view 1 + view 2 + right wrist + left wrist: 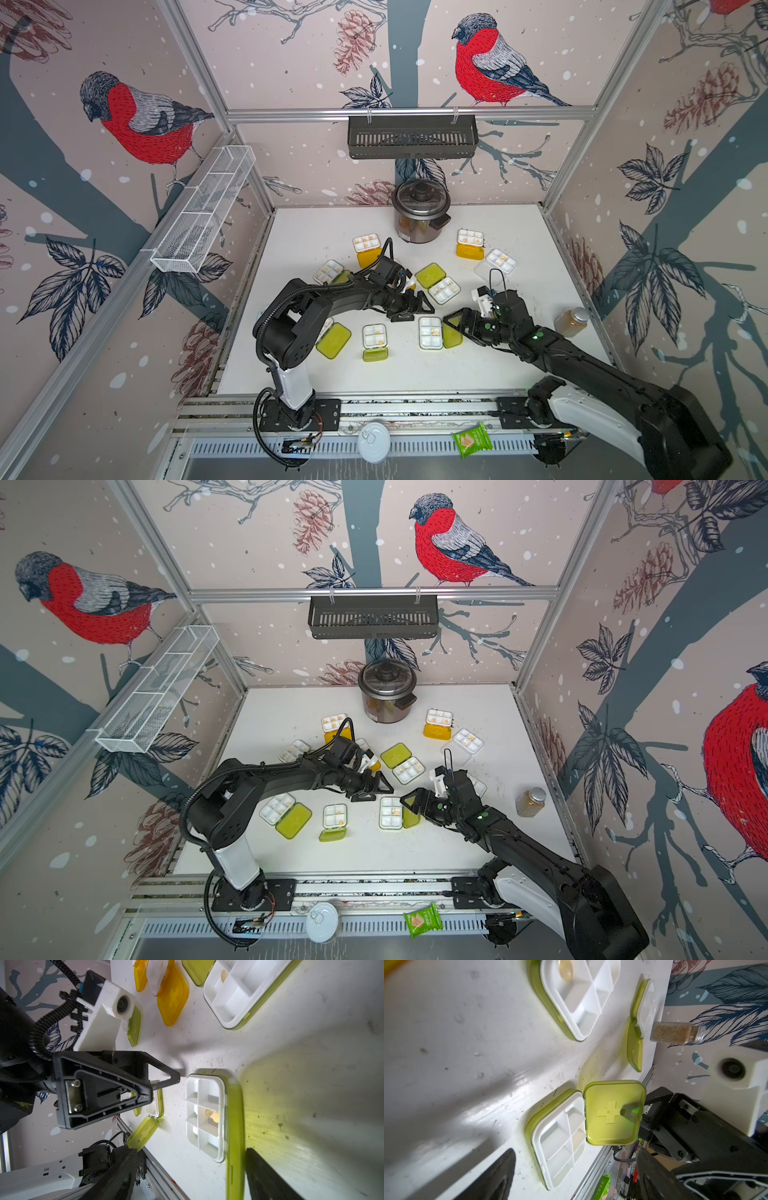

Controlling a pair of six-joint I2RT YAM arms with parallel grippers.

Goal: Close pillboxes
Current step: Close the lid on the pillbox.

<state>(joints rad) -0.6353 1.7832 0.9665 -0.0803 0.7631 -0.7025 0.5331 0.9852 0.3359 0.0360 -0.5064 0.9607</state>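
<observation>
Several pillboxes lie open on the white table (519, 365). The nearest one has a white tray (430, 332) (204, 1118) and a lime-green lid (453, 336) (234, 1136) standing nearly upright on its hinge. My right gripper (455, 326) (191, 1184) is open; one finger (268, 1178) lies against the lid's outer face, and the tray sits between the jaws. My left gripper (415, 311) (575, 1188) hovers open just left of that tray, holding nothing. In the left wrist view the raised lid (614, 1112) faces me, above its tray (558, 1138).
Other open pillboxes: orange-lidded (366, 243) (470, 237), clear (500, 261), green (444, 289) (374, 336) (333, 340). A metal pot (420, 210) stands at the back, a spice jar (572, 321) at the right. A can lid (374, 441) and a green snack packet (471, 439) lie on the front rail.
</observation>
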